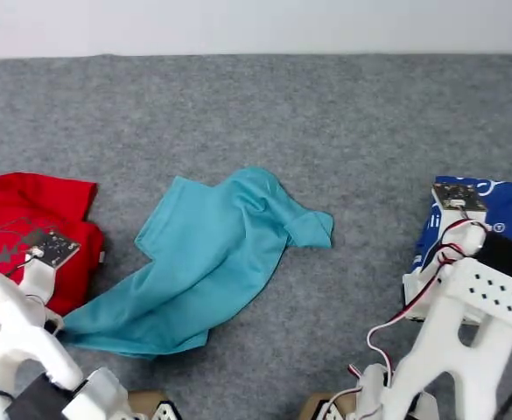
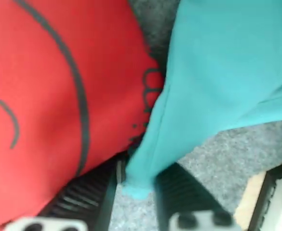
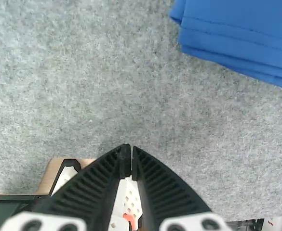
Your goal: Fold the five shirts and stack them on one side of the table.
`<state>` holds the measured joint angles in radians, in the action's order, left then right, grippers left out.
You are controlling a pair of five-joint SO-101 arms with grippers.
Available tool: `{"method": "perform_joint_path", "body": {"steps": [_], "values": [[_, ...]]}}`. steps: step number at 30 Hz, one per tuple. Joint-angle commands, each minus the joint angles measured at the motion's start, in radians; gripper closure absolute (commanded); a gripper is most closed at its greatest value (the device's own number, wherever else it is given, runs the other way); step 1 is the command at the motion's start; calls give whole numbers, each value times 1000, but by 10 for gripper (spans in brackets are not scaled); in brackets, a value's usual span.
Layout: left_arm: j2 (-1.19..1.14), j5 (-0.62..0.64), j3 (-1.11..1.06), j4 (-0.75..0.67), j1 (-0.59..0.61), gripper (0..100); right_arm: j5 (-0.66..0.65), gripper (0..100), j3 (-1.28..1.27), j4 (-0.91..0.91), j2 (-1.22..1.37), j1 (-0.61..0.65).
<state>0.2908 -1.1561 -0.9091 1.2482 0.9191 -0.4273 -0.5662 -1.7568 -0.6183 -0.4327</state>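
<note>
A teal shirt lies crumpled in the middle of the grey table, its near-left corner pinched between the fingers of my left gripper, which is closing on it. Beside it at the left edge lies a red shirt with a dark print. A folded blue shirt rests at the right edge, its hem close by in the right wrist view. My right gripper hangs shut and empty over bare carpet near the front edge.
The table is covered in grey felt. White arm bodies stand at the front right and front left, with red and black wires on the right one. Arm bases sit at the near edge.
</note>
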Motion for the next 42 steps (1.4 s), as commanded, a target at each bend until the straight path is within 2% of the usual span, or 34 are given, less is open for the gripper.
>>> {"method": "perform_joint_path", "body": {"steps": [1,5,11,16,23,28,36,39,42], "values": [[37,-2,39,58,-6,995,8,984,6,-36,-22,8],[37,0,127,163,-6,995,8,987,23,-36,-22,71],[38,5,272,310,2,995,49,984,206,24,44,354],[38,6,278,321,0,995,121,984,462,85,355,591],[38,6,278,321,0,995,123,984,1068,82,894,857],[38,6,278,321,0,995,115,984,1491,85,1262,954],[38,6,278,321,0,995,69,983,2131,93,1739,1032],[38,6,278,321,0,995,71,971,2257,116,1857,1052],[38,6,278,321,0,995,75,894,2229,160,1877,1055]]}}
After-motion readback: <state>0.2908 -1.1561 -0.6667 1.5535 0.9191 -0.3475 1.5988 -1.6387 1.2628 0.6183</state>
